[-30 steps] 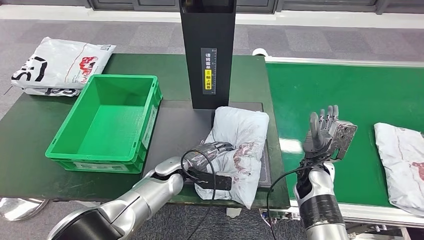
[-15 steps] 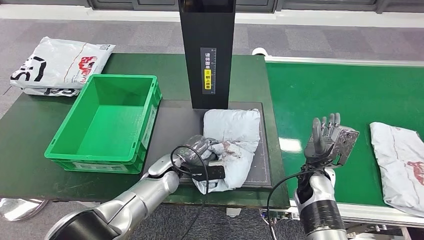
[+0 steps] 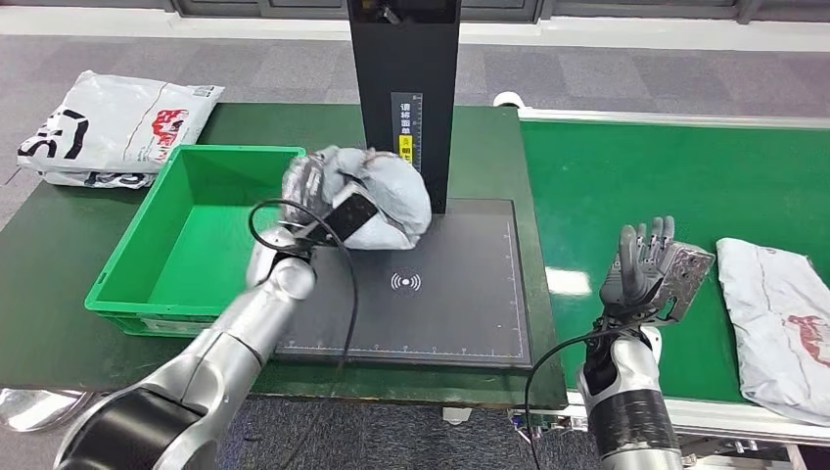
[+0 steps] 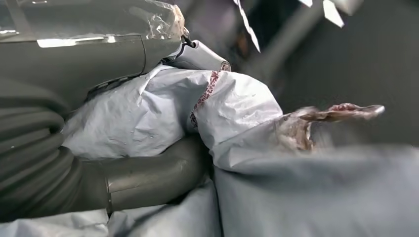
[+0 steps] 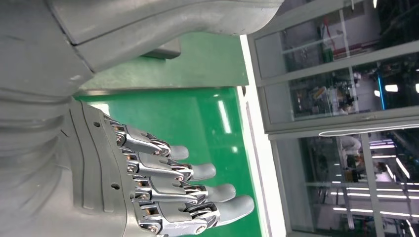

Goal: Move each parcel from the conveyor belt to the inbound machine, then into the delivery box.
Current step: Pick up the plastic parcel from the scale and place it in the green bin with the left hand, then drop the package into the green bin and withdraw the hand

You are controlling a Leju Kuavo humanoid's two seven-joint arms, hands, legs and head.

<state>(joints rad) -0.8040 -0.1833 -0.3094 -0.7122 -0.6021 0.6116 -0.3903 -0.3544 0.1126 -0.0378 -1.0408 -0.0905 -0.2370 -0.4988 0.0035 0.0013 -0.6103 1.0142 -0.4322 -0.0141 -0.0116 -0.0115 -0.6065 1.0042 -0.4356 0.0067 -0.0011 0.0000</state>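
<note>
Gripping bunched grey parcel (image 3: 377, 196), left hand (image 3: 311, 186) hangs beside green box (image 3: 132, 294), box leftward; right hand (image 3: 648, 269) spread, empty.

The right hand (image 5: 148, 187) is held with fingers (image 5: 197, 172) straight, side by side and holding nothing; beyond them lies the green belt (image 5: 207, 123). Past its pale edge (image 5: 254, 148) stand glass walls (image 5: 336, 98).

We identify a parcel-sorting test station in an industrial hall: a green conveyor belt (image 3: 675, 186) at 3 o'clock, a black scanning pillar (image 3: 406, 98) at 12 o'clock, and glass-partitioned work bays (image 5: 336, 98) behind.
</note>
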